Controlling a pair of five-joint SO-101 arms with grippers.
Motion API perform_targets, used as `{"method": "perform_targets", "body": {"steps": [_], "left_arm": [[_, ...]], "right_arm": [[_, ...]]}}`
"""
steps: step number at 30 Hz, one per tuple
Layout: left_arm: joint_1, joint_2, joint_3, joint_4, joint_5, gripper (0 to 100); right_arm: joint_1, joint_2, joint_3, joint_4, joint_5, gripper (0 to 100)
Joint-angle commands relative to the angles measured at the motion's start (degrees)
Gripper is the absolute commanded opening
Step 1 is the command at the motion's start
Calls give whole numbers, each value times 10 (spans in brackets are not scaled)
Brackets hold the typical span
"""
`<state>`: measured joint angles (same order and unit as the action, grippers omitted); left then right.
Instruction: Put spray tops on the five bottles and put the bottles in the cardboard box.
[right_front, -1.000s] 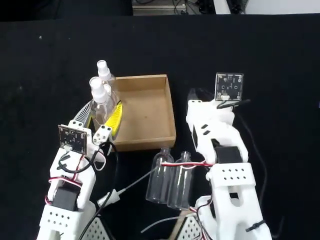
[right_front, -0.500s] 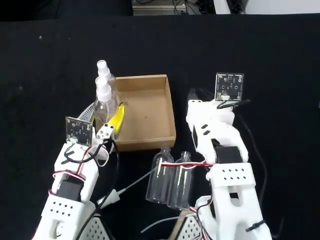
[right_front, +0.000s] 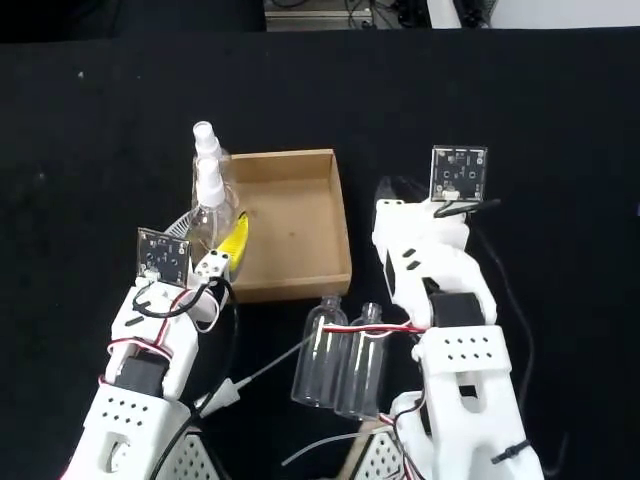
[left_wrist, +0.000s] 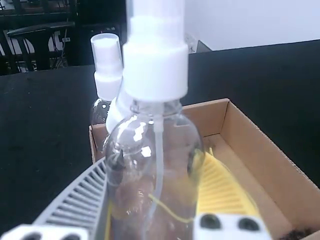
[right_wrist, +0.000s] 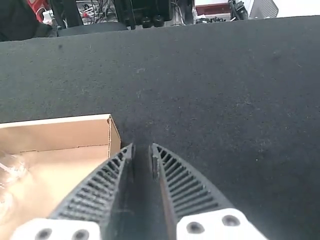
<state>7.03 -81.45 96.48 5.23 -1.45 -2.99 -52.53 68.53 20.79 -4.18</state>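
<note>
The right gripper (right_wrist: 141, 147) hangs just beside the corner of the cardboard box (right_wrist: 60, 120), its ribbed fingers drawn almost together with a thin slit between and nothing in it. Black table (right_wrist: 225, 85) stretches beyond the box.

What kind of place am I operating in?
Probably a robotics lab or workshop. The table is draped in black cloth, tangled cables and gear run along its far edge, and what look like chairs stand in the room behind.

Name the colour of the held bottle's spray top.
The held bottle has a white spray top; left wrist view shows it best.
</note>
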Motion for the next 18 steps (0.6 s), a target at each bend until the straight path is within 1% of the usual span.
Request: {"method": "perform_targets", "body": {"steps": [1, 4, 10, 16, 18], "left_arm": [[-1, 4, 14, 13, 7, 30], [-4, 4, 14, 43, 7, 30], [-1, -2, 14, 46, 7, 30], [-2, -2, 14, -38, 7, 30], [-1, -3, 14, -50, 7, 30]], "right_arm": [[8, -8, -1, -16, 0, 31], [7, -8, -1, -16, 0, 31], [7, -8, -1, -16, 1, 31], [7, -8, -1, -16, 1, 31], [8, -8, -1, -16, 1, 31]]}}
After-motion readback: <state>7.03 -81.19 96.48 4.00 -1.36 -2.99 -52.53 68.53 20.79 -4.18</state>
